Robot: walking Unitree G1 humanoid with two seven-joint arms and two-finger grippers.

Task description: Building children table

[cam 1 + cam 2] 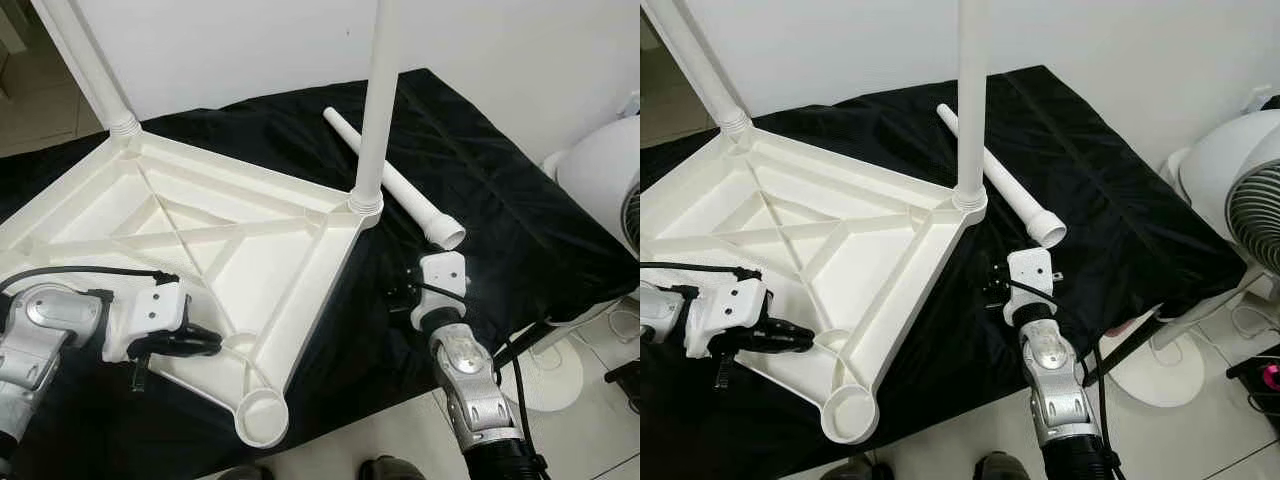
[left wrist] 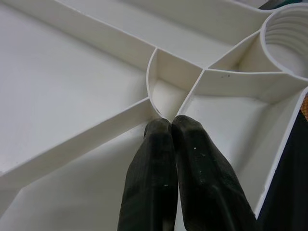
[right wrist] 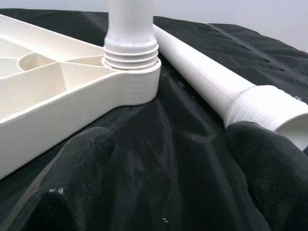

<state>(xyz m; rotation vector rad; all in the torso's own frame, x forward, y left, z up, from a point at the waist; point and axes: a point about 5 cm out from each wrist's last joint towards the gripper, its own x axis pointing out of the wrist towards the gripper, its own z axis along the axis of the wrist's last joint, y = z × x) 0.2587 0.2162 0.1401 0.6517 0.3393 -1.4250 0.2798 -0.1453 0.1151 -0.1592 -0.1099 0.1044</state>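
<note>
On black cloth (image 1: 480, 190), left gripper (image 1: 205, 342) fingers together on tabletop (image 1: 200, 240) (no writing) — right gripper (image 1: 400, 292) spread by loose leg (image 1: 400, 185)

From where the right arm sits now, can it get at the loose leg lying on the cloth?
Probably yes: the right gripper is open, the loose leg has its threaded end just ahead, with only black cloth between them.

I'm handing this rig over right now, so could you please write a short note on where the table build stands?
Left gripper: fingers shut, tips pressed on a rib of the upturned tabletop near the empty corner socket.
Right gripper: fingers open, low over the black cloth, just short of the loose leg.
Done: two legs standing in their sockets.
Left: grasp the loose leg and fit it into the empty socket.
</note>
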